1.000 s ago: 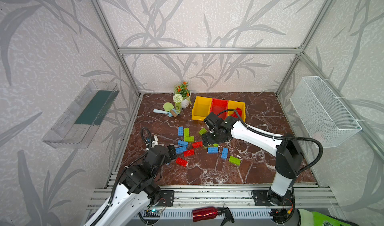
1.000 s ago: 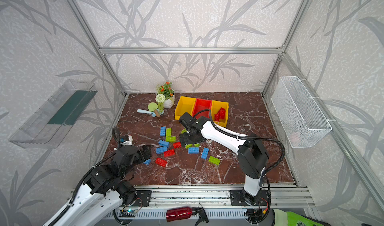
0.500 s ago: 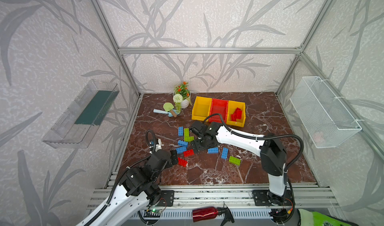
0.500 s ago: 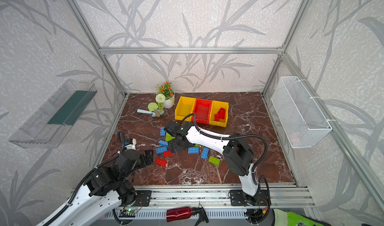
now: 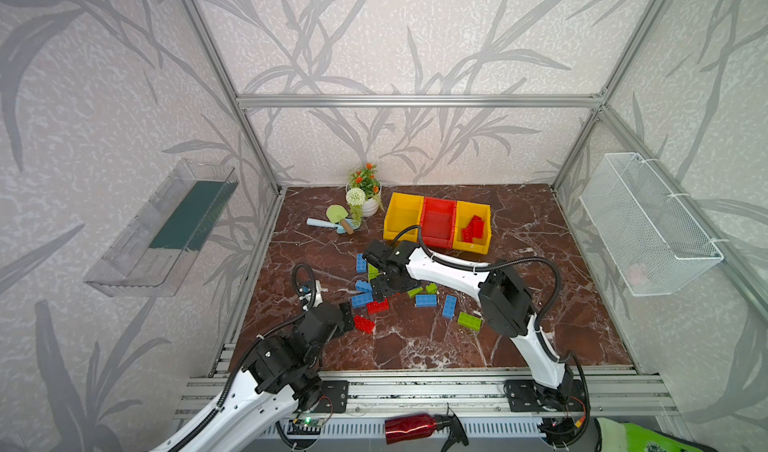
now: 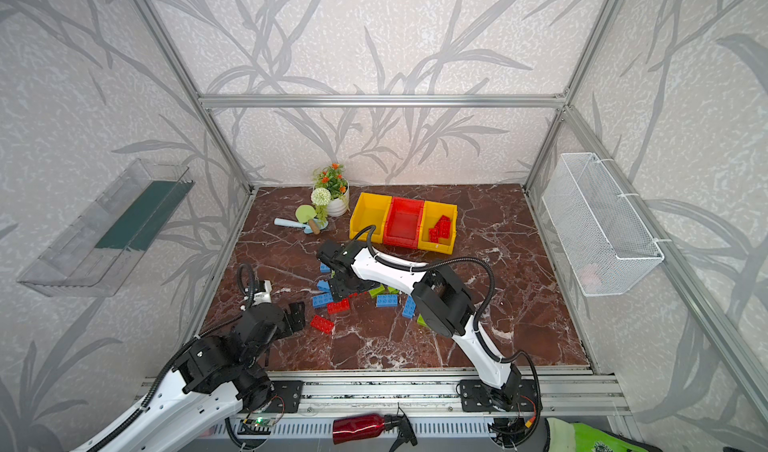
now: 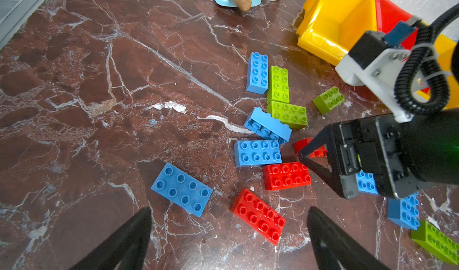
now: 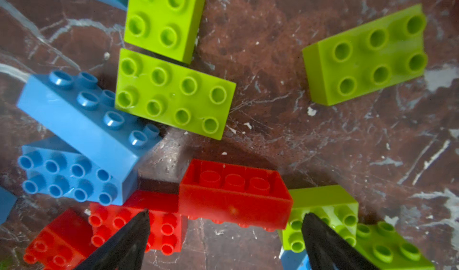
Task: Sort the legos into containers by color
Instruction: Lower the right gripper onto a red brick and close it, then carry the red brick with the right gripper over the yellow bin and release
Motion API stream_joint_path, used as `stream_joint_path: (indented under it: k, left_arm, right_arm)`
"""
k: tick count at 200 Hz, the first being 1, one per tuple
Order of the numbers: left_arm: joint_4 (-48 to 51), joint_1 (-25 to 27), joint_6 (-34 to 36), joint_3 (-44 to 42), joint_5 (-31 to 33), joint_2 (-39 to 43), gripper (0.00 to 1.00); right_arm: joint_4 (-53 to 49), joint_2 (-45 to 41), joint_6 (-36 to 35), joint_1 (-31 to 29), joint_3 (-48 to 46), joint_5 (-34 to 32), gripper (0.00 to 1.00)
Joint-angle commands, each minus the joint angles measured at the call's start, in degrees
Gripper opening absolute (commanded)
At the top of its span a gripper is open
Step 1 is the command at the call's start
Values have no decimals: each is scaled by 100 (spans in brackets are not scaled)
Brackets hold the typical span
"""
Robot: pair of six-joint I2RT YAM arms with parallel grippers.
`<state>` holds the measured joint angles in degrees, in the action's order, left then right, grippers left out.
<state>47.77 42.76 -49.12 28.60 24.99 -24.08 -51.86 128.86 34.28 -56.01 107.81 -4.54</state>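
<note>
Chunky red, blue and lime-green studded plastic legos (image 5: pixel 426 300) strewn mid-table, several red ones in the end yellow bin (image 5: pixel 471 244) of three joined plastic containers (image 5: pixel 405 217) behind, my right gripper (image 8: pixel 226 214) spread wide over an overturned red brick (image 8: pixel 233 199), left gripper (image 7: pixel 229 209) gaping empty nearby, brown marble tabletop (image 5: pixel 415 346).

Both top views: high over my base, looking down and forward, far off. They take in the whole tabletop (image 5: pixel 540 229), containers (image 5: pixel 436 225) at the back. Left wrist view: closer, slanted toward the containers. Right wrist view: very near, straight down on legos (image 8: pixel 173 92) in front of the containers. Both wrist views share them.
</note>
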Motion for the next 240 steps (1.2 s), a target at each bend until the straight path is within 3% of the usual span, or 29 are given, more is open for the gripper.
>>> stream_joint_path:
  k: [1,87,155,192,240]
  left_arm:
    - [-13,22,-36,-86,285,113,97]
    - [-4,26,-45,-162,301,135,97]
    - [31,26,-67,-175,243,79,97]
    - [-72,34,25,-53,160,-62,97]
    - [-317,32,311,445,44,-824,97]
  right_arm:
    - [23,-15,52,114,-97,27,94]
    - [396,67,95,191,-287,266,78]
    - [404,97,105,196,-378,350,54]
    - [450,-233,53,272,-492,313,52]
    - [461,-897,-161,704,-678,295,51]
